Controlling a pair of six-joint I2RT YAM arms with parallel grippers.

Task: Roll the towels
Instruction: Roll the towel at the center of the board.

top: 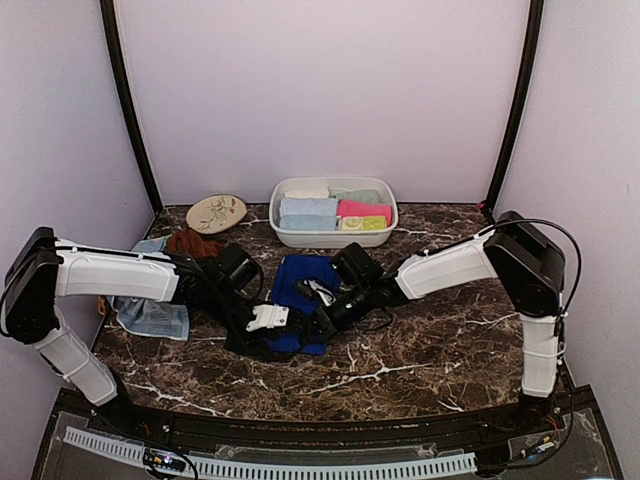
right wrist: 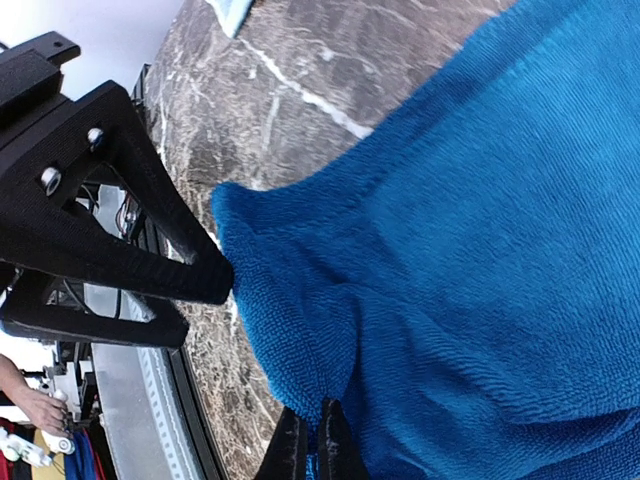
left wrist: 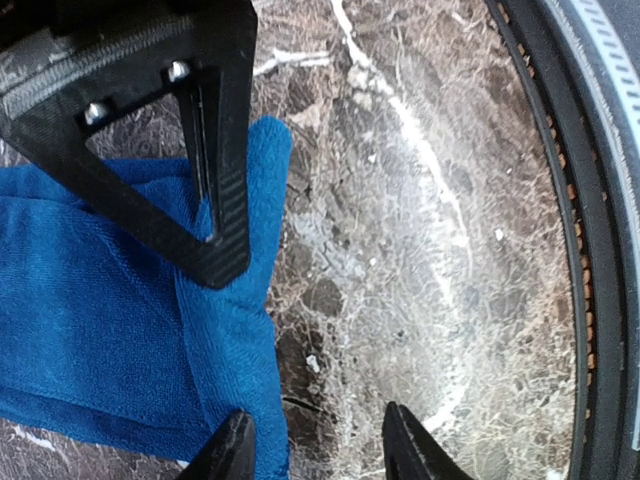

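Observation:
A royal blue towel lies folded on the marble table between the two grippers. My right gripper is shut on a pinched fold at the near edge of the blue towel; from above it sits at the towel's near right corner. My left gripper is open, one fingertip over the edge of the blue towel, the other over bare marble. In the top view the left gripper is at the towel's near left corner, close beside the right one.
A white oval tub at the back holds several rolled towels. A cream plate lies to its left. A rust-brown towel and a light blue towel lie by the left arm. The table's black front rim is near.

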